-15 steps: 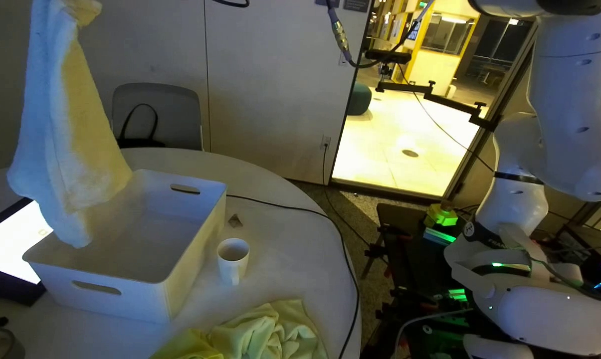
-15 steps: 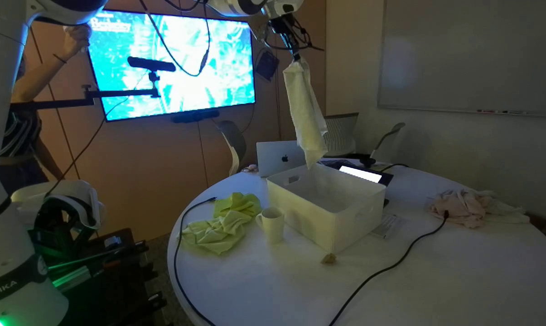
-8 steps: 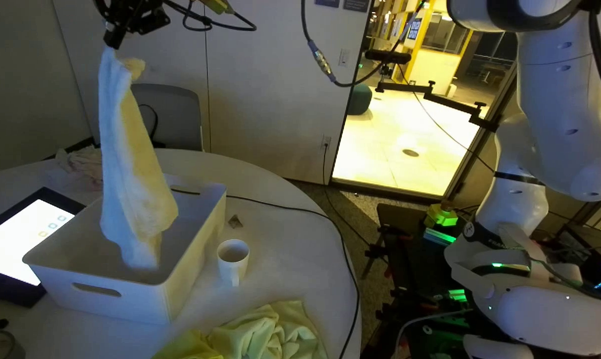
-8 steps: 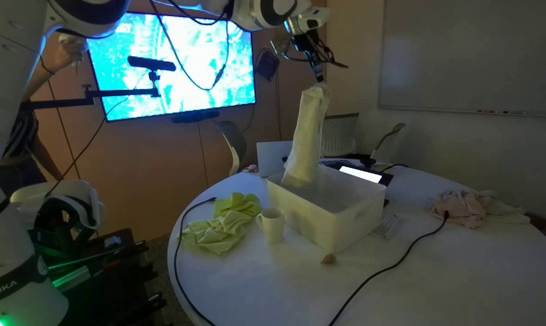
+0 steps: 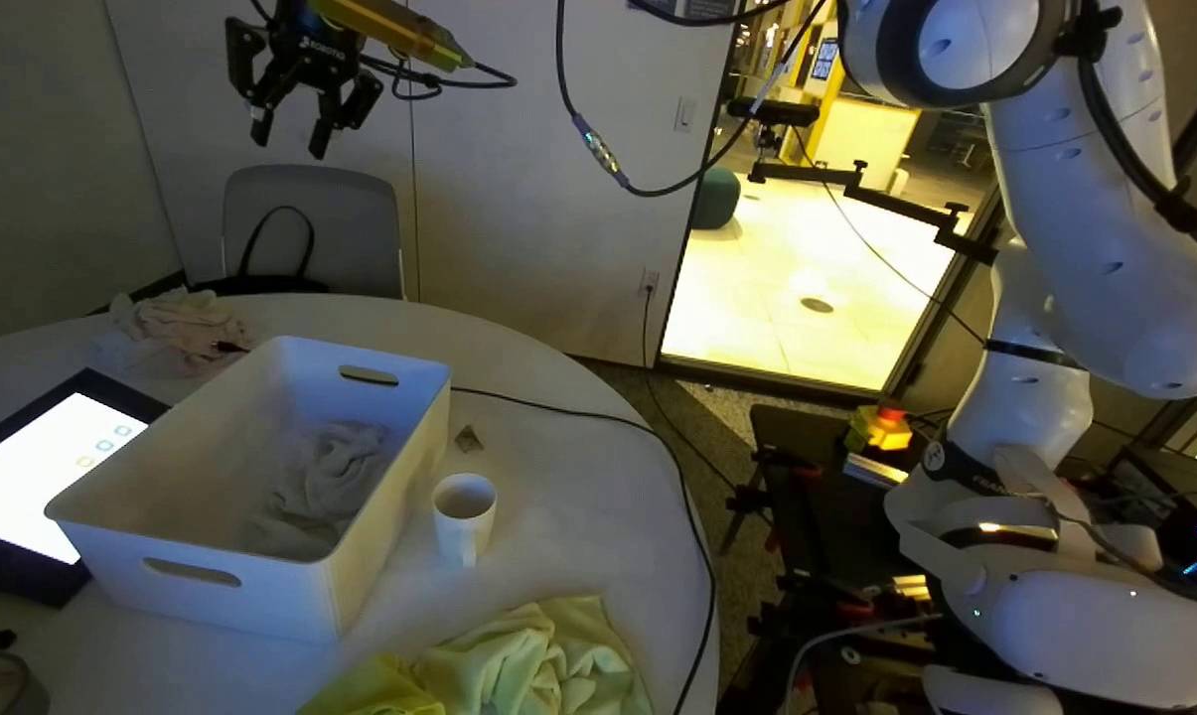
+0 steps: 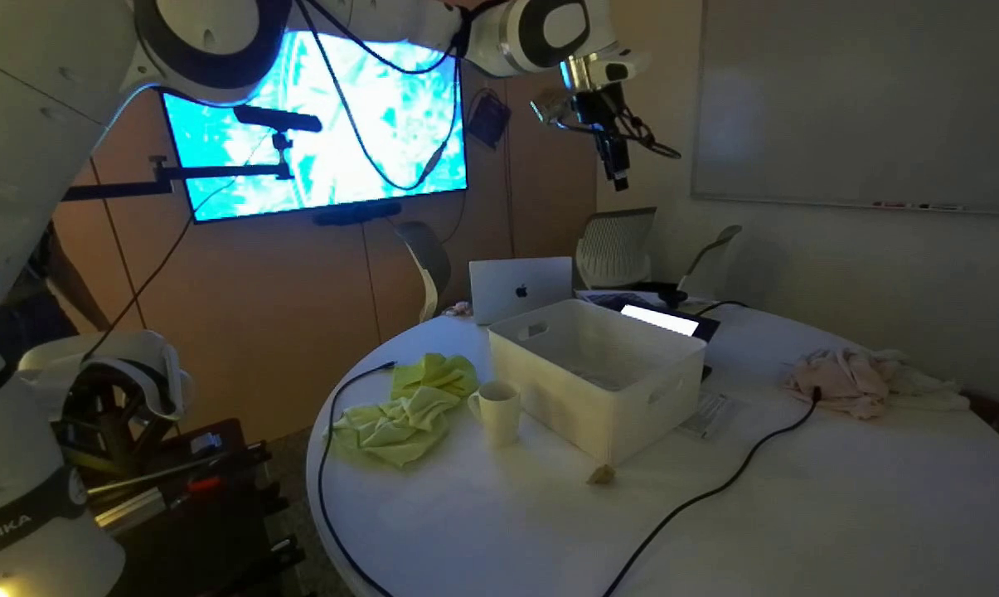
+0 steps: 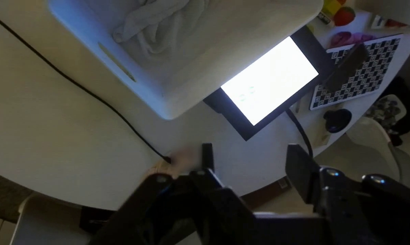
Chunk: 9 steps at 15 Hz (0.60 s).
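Observation:
My gripper [image 5: 289, 139] hangs in the air above the far side of the table, with nothing between its fingers. In the wrist view the gripper [image 7: 250, 151] stands open, its two fingers well apart. A white open bin [image 5: 250, 608] with slotted handles sits on the round table, below the gripper. Inside it a crumpled whitish cloth [image 5: 335, 472] lies on the floor, toward the mug side. The wrist view shows the same cloth [image 7: 157, 20] at the top. From the far exterior angle the bin [image 6: 565, 406] hides most of it behind its wall.
A white mug [image 5: 464, 531] stands close beside the bin, with yellow-green cloths [image 6: 404, 423] near it. A lit tablet [image 7: 273, 81], a laptop [image 6: 520, 290] and a pinkish cloth heap [image 6: 855, 381] are also on the table. Black cables [image 6: 723, 489] cross the tabletop.
The whitish cloth hung from the gripper over the bin; now it lies inside, let go. The gripper has opened. It has moved across from above the bin's far side and come lower.

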Each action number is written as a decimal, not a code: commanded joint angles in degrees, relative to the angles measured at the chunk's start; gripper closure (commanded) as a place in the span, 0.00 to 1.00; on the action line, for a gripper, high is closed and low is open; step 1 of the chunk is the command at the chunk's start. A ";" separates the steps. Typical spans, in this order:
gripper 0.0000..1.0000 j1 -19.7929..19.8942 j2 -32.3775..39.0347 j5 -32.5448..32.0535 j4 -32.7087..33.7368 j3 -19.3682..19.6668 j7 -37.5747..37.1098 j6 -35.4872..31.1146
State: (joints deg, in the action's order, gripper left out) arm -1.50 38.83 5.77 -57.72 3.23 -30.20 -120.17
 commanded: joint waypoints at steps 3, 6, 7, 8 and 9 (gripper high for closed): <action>0.00 7.57 -6.88 3.01 -8.41 -1.03 10.92 6.64; 0.00 11.41 -12.80 4.06 -17.33 -0.61 17.30 11.07; 0.00 12.32 -14.55 3.97 -20.34 -0.30 18.78 12.06; 0.00 13.14 -16.19 3.40 -23.11 0.09 20.13 12.90; 0.00 13.99 -17.93 3.08 -25.93 0.39 21.36 14.02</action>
State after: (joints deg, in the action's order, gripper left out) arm 10.69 28.79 8.48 -72.43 3.30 -13.06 -107.83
